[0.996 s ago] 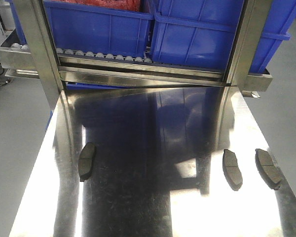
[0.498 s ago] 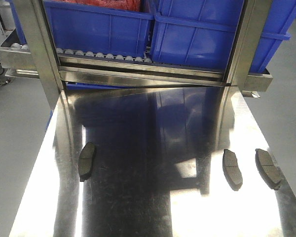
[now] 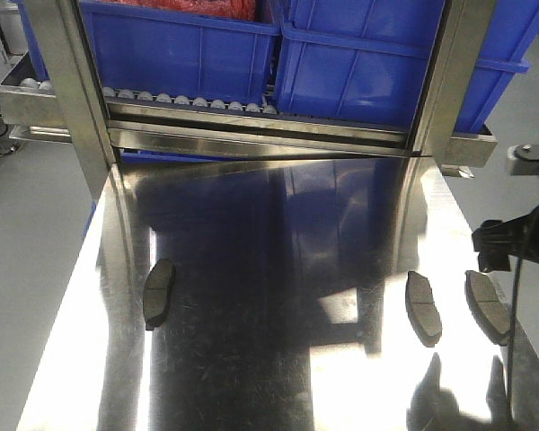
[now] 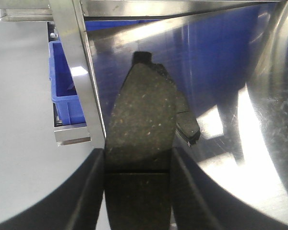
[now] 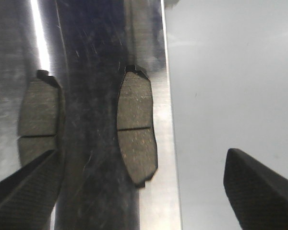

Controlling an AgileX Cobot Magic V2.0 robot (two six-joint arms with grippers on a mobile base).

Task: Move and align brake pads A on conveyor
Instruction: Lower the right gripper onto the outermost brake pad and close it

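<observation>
Our right end effector [image 5: 141,158] has just arrived, spread open above the outermost brake pad [image 5: 136,129], likely the next pickup; left end effector [image 4: 137,153] grips another pad [image 4: 141,110]

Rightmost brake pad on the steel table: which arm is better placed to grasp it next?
Right. The right gripper hangs open directly over the rightmost brake pad, while the left gripper is shut on another brake pad.

Shiny steel tabletop [image 3: 269,377], blue bins [image 3: 180,45] on roller rack [image 3: 189,101], grey floor [image 3: 27,224]
</observation>
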